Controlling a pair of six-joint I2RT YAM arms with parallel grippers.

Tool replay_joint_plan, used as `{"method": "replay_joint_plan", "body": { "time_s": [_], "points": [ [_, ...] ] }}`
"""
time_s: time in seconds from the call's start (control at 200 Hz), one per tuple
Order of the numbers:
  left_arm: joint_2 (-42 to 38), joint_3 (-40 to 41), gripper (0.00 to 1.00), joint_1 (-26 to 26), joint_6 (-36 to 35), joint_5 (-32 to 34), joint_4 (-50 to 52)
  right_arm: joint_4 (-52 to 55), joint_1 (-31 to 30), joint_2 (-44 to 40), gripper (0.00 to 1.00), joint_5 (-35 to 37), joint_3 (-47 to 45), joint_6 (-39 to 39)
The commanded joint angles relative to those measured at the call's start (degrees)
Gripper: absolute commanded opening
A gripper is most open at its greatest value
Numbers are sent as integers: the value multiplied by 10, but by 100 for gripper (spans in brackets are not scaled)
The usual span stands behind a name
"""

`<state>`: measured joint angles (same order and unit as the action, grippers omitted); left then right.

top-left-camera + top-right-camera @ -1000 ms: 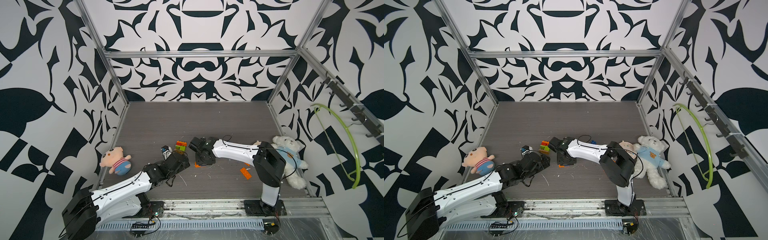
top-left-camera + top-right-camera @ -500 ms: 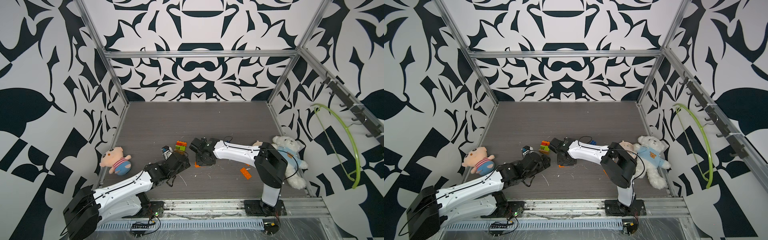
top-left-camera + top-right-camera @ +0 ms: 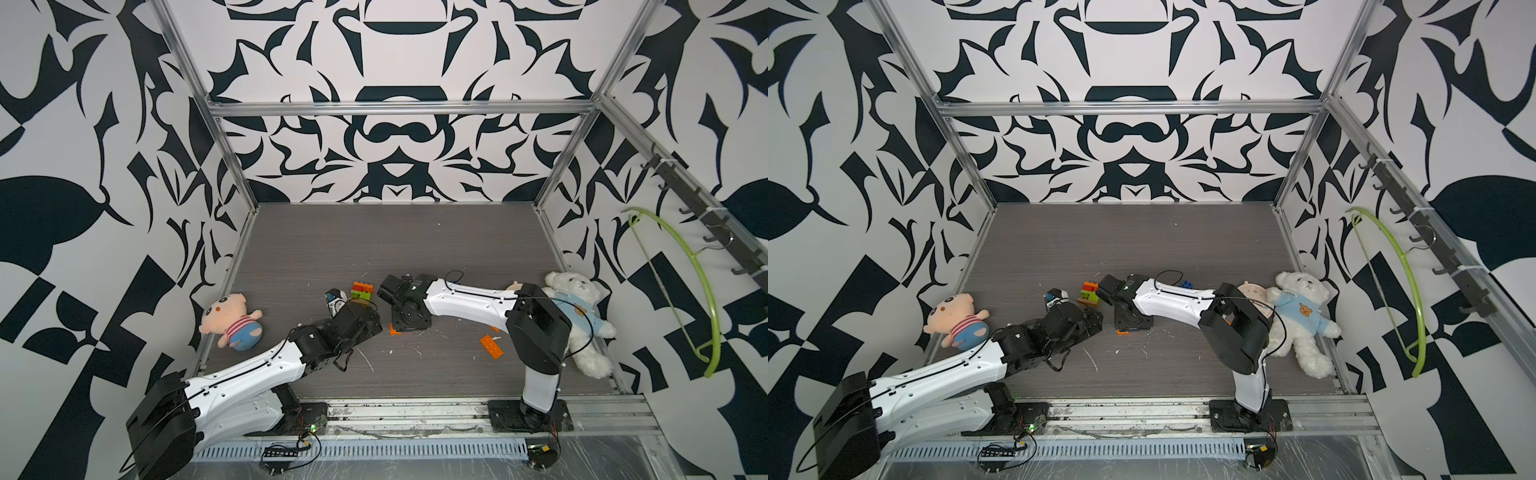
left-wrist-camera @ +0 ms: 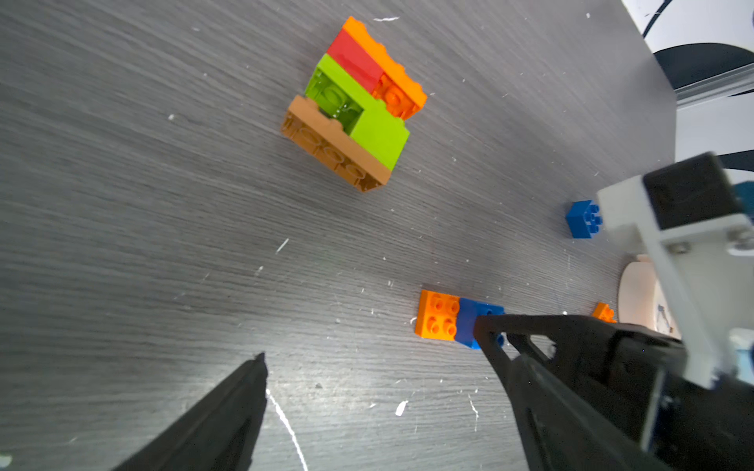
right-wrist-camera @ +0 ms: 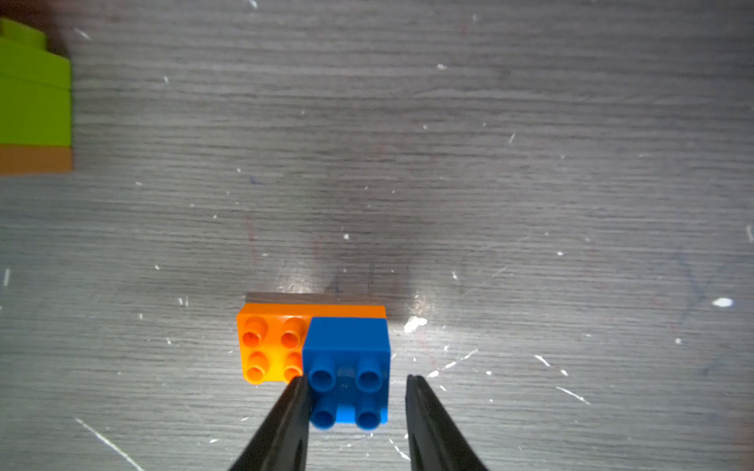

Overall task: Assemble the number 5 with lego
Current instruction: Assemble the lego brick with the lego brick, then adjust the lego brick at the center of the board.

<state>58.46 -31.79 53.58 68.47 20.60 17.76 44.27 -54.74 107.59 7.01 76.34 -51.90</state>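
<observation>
Since a second ago, the right gripper (image 5: pixel 357 378) is being parted astride the blue brick (image 5: pixel 347 338), seated studs-up on the orange oblong (image 5: pixel 269 350) lying crosswise to it; the left gripper (image 4: pixel 373 339) is being kept spread wide.

Both top views look from high above the front edge of the tabletop (image 3: pixel 374 241), down and toward the back wall (image 3: pixel 395 158). They take in the whole scene from far off, nearly alike. The left wrist camera looks obliquely past the left gripper (image 4: pixel 373 342) at the tabletop, close up. The right wrist camera looks straight down past the right gripper (image 5: pixel 357 379), closer still. Both wrist views share the orange-and-blue bricks (image 5: pixel 314 350) and the brick stack (image 4: pixel 355 106).
</observation>
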Motion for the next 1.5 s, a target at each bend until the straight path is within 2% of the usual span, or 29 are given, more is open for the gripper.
{"method": "replay_joint_plan", "body": {
  "time_s": [0.0, 0.065, 0.335, 0.575, 0.775, 0.9, 1.13, 1.2, 1.295, 1.495],
  "points": [
    [-5, -18, 99, -3, -17, 6, 0, 20, 5, -46, 49, 27, 14, 12],
    [-4, -20, 99, -3, -22, 3, -1, 20, 8, -61, 54, 30, 10, 12],
    [20, -36, 99, -3, -48, -29, -29, 19, 21, -150, 61, 84, -47, -13],
    [99, -98, 99, -2, -109, -109, -63, 45, 78, -252, 63, 115, -174, -91],
    [195, -175, 99, 27, -156, -147, -66, 82, 127, -341, 79, 129, -274, -166],
    [255, -235, 99, 52, -187, -154, -49, 84, 151, -382, 84, 112, -319, -186],
    [332, -323, 99, 77, -211, -169, -41, 85, 178, -393, 88, 86, -361, -210],
    [349, -343, 99, 82, -215, -172, -37, 84, 183, -402, 94, 86, -371, -219],
    [362, -359, 99, 85, -219, -177, -36, 70, 201, -416, 99, 76, -393, -218],
    [371, -361, 99, 86, -219, -186, -35, -1, 235, -429, 100, 12, -425, -179]
  ]
}}
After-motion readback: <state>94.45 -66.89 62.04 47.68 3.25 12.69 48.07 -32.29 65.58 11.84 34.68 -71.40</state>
